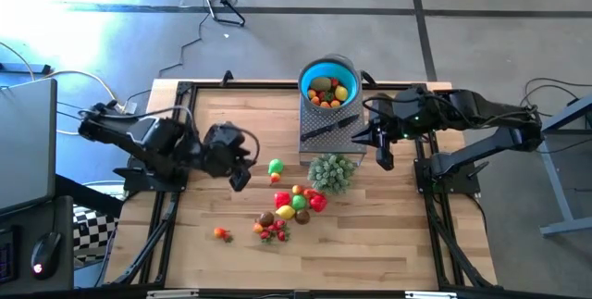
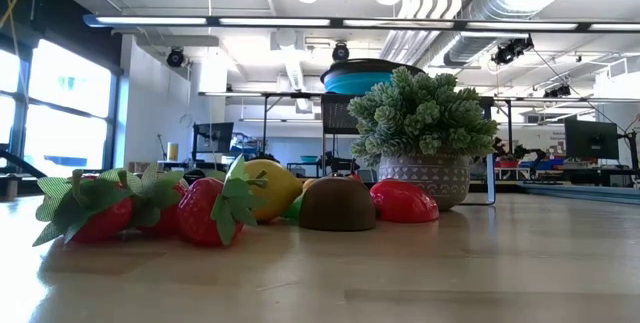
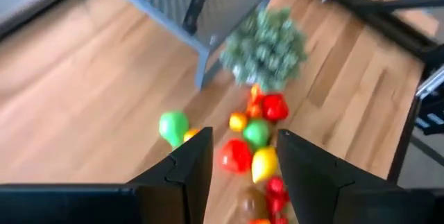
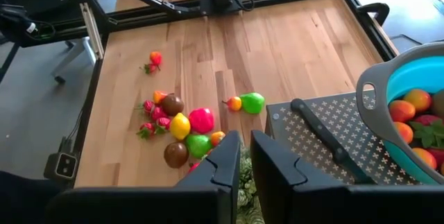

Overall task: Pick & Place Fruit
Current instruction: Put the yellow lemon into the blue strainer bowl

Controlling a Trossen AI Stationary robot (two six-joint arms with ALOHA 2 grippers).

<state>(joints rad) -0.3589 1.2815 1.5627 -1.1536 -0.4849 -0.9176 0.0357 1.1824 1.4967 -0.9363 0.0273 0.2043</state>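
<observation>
- Since most fruit (image 1: 294, 205) lies loose mid-bench (image 1: 388, 243), L gripper (image 1: 242, 174) hangs at approx 9 o'clock of the pile, fingers (image 3: 191, 168) spread w/ nothing between; prob lining up a pick.
- Green piece (image 1: 275, 166) sits nearest it, apart from the pile at 12 o'clock.
- Blue bowl (image 1: 307, 72) on the grey rack (image 1: 319, 137), bench's 12 o'clock edge, already has several fruits; looks like the drop spot.
- R gripper (image 1: 385, 157) waits at rack's 3 o'clock, fingers (image 4: 225, 158) near pressed together, empty.
- Potted plant (image 1: 331, 171) stands btw pile & rack: obstacle.
</observation>
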